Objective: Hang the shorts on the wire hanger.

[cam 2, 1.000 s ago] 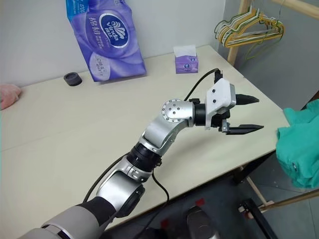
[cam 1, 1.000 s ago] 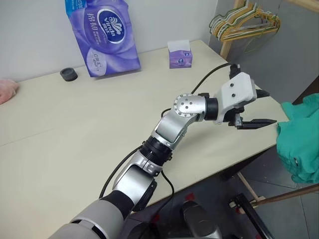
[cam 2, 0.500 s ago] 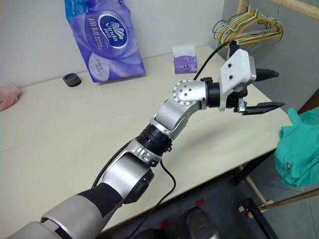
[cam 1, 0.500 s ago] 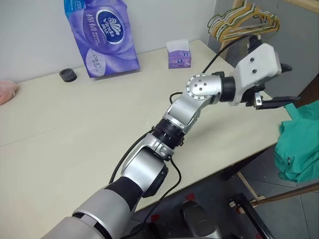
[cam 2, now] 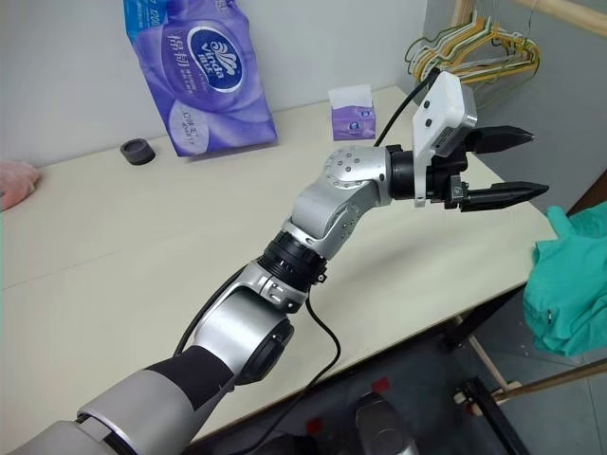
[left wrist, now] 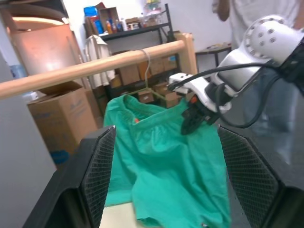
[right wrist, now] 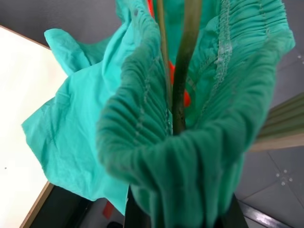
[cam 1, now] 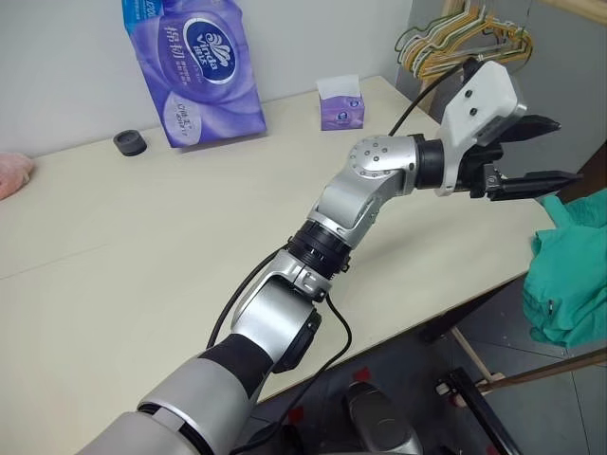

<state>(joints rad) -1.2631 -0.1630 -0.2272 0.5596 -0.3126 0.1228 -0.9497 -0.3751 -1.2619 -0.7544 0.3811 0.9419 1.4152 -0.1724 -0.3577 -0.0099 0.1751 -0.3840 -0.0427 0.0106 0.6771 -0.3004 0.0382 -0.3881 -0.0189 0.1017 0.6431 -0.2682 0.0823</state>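
Right tool [left wrist: 192, 121] pinches shorts [left wrist: 161, 161], wire hanger [right wrist: 183, 71] inside them; left tool [cam 1: 541, 152] spread, nearby.

Head stereo pair: looks forward-down over the table [cam 1: 142, 237]; left wrist camera: faces the shorts [left wrist: 166, 166] from near; right wrist camera: pressed close against them; all views share the shorts.

The left gripper [cam 2: 512, 167] reaches out past the cream tabletop's [cam 2: 114, 246] 3 o'clock edge, its jaws spread with nothing between them. Beyond that edge, at about 4 o'clock, hang the teal shorts [cam 2: 569, 294]. At 1 o'clock wire hangers [cam 2: 474, 52] hang together; a purple tissue pack [cam 2: 204, 76] stands at 11 o'clock.
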